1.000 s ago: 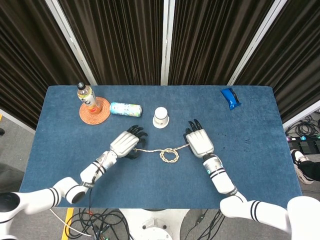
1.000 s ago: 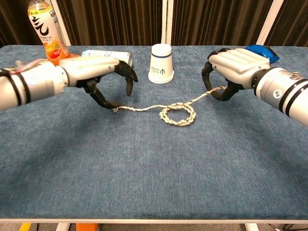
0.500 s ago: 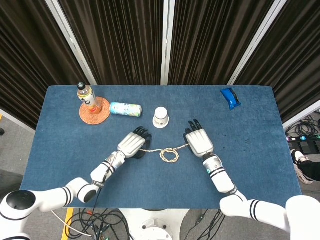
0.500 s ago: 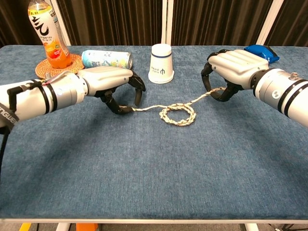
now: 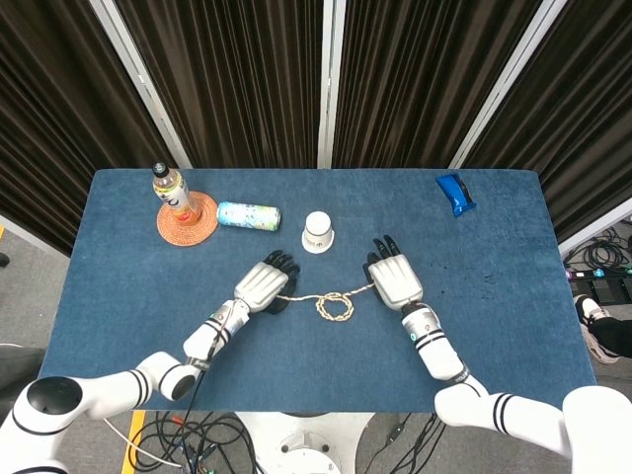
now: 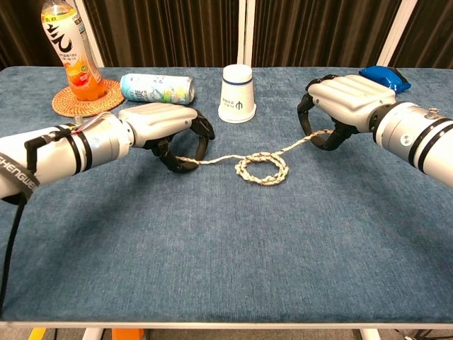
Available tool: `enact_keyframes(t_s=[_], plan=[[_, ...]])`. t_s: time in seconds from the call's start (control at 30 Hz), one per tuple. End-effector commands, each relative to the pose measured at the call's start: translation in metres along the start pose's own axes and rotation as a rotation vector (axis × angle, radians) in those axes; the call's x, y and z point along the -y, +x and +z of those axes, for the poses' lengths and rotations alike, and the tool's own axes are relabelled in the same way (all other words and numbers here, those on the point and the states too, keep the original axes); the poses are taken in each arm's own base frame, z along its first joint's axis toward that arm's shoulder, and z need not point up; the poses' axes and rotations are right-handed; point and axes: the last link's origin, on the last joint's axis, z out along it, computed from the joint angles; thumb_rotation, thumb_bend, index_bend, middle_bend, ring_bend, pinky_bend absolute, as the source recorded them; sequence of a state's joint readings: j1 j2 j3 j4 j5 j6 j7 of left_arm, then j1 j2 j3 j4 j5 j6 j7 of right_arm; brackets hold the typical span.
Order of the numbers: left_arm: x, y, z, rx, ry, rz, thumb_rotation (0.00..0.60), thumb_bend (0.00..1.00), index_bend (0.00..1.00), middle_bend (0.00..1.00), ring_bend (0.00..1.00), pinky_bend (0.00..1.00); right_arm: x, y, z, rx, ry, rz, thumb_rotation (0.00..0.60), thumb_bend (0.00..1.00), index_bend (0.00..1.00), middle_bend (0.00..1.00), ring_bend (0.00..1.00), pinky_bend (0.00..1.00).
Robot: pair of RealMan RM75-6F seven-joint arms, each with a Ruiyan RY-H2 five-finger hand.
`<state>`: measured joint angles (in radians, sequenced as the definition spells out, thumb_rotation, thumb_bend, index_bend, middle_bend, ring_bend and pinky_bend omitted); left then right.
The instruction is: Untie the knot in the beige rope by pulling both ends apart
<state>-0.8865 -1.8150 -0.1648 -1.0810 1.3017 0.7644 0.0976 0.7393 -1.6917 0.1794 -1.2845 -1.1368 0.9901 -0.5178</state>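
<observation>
The beige rope (image 5: 336, 304) lies across the middle of the blue table (image 5: 494, 326), with a loose looped knot (image 6: 263, 168) at its centre. My left hand (image 5: 265, 283) (image 6: 166, 127) is palm down over the rope's left end, and its dark fingers (image 6: 190, 150) are curled around that end. Palm down at the rope's right end is my right hand (image 5: 393, 278) (image 6: 347, 106), gripping it. The strand rises off the cloth into its curled fingers (image 6: 327, 138). Between the hands the rope runs slack.
An upturned white paper cup (image 6: 238, 93) stands just behind the rope. A can (image 6: 157, 88) lies on its side at the back left, beside an orange drink bottle (image 6: 69, 49) on a woven coaster (image 5: 187, 219). A blue object (image 5: 455, 194) lies at the back right.
My left hand has slid right and down onto the rope's left end, and its fingers have closed around it. The right hand and the knot have stayed put.
</observation>
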Motion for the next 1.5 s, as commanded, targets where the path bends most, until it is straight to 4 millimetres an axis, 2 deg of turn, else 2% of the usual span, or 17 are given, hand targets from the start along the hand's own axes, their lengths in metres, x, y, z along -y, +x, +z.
enact_keyframes(t_s=[0.03,0.3,0.43,0.7,0.8,1.0,1.23,1.37,1.5], plan=[[0.000,-0.001,0.001,0.001,0.001,0.004,0.600,0.34,0.54,0.18,0.08,0.03,-0.001,0.000,0.000,0.000,-0.001,0.001,0.600,0.41,0.63,0.32,0.06,0.02],[0.001,-0.005,0.004,0.005,0.008,0.028,0.600,0.34,0.53,0.18,0.08,0.03,-0.002,-0.001,0.000,0.004,-0.002,0.004,0.600,0.41,0.63,0.32,0.06,0.02],[0.003,-0.005,0.004,-0.002,0.015,0.033,0.600,0.35,0.57,0.20,0.08,0.03,-0.003,-0.002,-0.001,0.004,-0.006,0.005,0.600,0.41,0.63,0.32,0.06,0.02],[0.014,-0.001,-0.007,-0.040,0.031,0.012,0.600,0.36,0.62,0.22,0.08,0.03,-0.023,0.005,-0.011,-0.020,-0.051,0.028,0.600,0.42,0.63,0.32,0.06,0.02],[0.025,0.002,-0.020,-0.062,0.042,0.011,0.600,0.36,0.62,0.22,0.08,0.03,-0.035,0.010,-0.022,-0.030,-0.075,0.055,0.600,0.41,0.63,0.32,0.06,0.02],[0.056,0.008,-0.059,-0.102,0.091,0.005,0.600,0.36,0.62,0.22,0.08,0.03,-0.067,0.023,-0.052,-0.066,-0.147,0.113,0.600,0.42,0.63,0.32,0.06,0.02],[0.089,0.014,-0.102,-0.148,0.162,-0.012,0.600,0.36,0.62,0.22,0.08,0.03,-0.104,0.026,-0.089,-0.076,-0.238,0.149,0.600,0.43,0.63,0.32,0.06,0.02],[0.099,0.015,-0.117,-0.172,0.184,0.004,0.600,0.36,0.62,0.22,0.08,0.03,-0.121,0.023,-0.104,-0.075,-0.292,0.167,0.600,0.43,0.63,0.32,0.06,0.02],[0.106,0.013,-0.125,-0.167,0.194,0.019,0.600,0.36,0.62,0.22,0.08,0.03,-0.134,0.019,-0.113,-0.072,-0.331,0.193,0.600,0.43,0.63,0.32,0.06,0.02]])
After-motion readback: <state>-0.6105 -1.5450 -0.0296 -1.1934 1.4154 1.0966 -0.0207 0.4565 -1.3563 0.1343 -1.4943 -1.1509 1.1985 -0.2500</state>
